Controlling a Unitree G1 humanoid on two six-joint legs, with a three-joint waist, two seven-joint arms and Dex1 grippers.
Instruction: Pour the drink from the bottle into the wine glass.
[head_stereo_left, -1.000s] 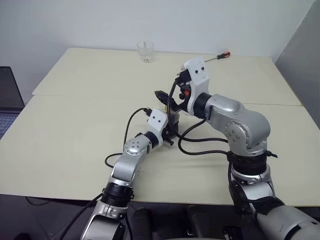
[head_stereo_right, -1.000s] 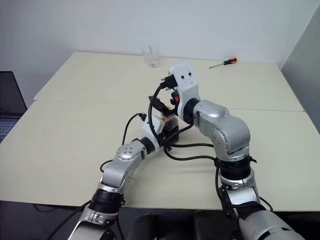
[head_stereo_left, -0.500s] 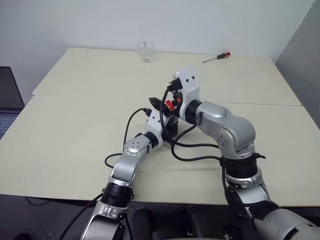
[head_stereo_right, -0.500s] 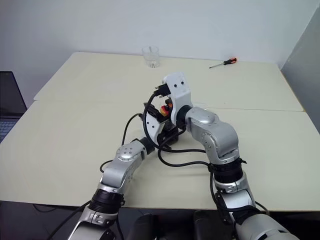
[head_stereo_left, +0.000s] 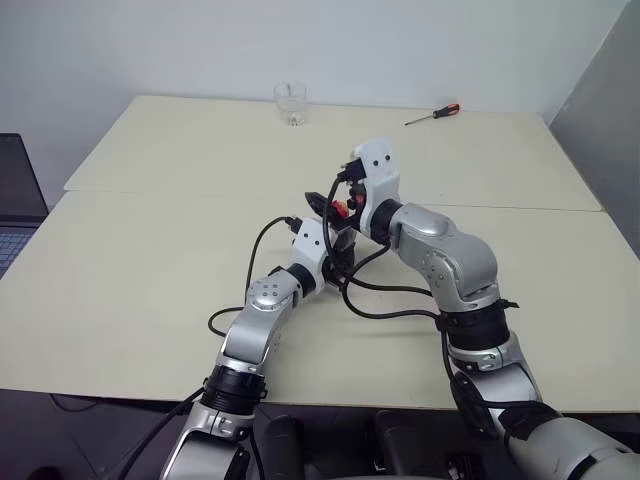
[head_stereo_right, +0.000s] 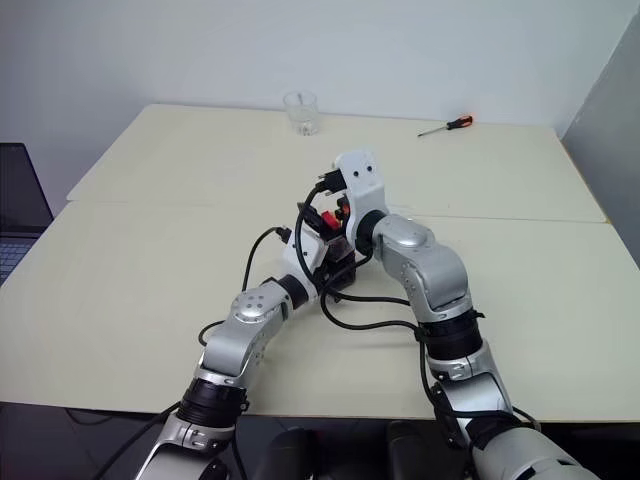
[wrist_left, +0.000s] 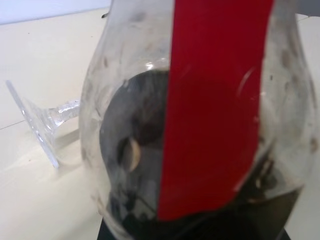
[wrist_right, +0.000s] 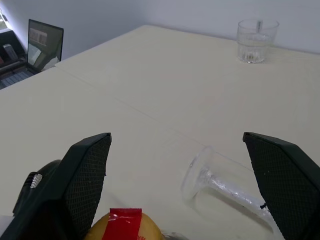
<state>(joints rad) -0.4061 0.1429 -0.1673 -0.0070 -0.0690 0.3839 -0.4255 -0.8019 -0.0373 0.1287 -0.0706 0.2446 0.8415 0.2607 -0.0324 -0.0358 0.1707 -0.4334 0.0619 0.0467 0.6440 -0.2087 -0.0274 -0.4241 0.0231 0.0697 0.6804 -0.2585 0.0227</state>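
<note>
Left hand (head_stereo_left: 335, 250) clenched on bottle (wrist_left: 200, 125), held upright at desk (head_stereo_left: 150, 250) centre. Right hand (wrist_right: 175, 190) spread wide, poised just above yellow cap (wrist_right: 125, 227). Wine glass (wrist_right: 220, 180) lies tipped on desk beyond bottle. Tumbler (head_stereo_left: 290, 103), screwdriver (head_stereo_left: 433, 114) at far edge.

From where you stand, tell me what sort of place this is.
Probably a lab or office test room rather than a kitchen or bar. Two plain cream tables are pushed together against a bare white wall, a screwdriver lies at the far edge, and a laptop sits on a desk to one side.
</note>
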